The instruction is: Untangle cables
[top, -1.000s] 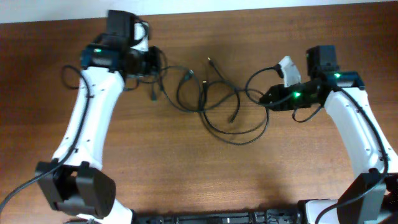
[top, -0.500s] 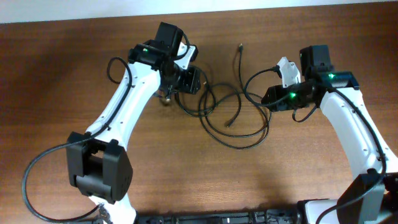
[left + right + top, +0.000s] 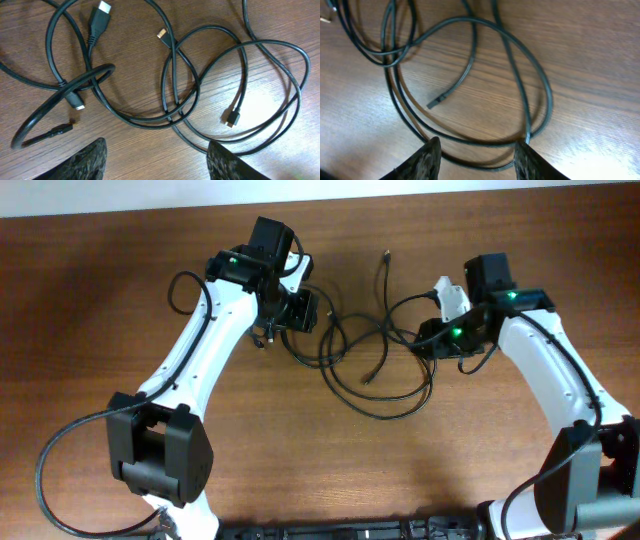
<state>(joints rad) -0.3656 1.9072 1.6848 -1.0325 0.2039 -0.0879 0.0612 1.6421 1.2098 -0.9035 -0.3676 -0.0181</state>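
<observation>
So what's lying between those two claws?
The tangled black cables, on the wooden table between left gripper and right gripper, seen in the overhead view.

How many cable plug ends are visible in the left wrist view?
5 plug ends: top left, top centre, left of centre, lower left, right of centre. More may be hidden.

**Left arm** (image 3: 195, 365) and **right arm** (image 3: 565, 385): white tubular links joined by black joint housings (image 3: 160, 455). A green lamp (image 3: 232, 259) glows on the left wrist module, and two more glow on the right. A thick black wire (image 3: 40, 472) loops out from the left base joint. The fingers (image 3: 90, 162) of both arms are dark, rough-textured and mottled grey.
</observation>
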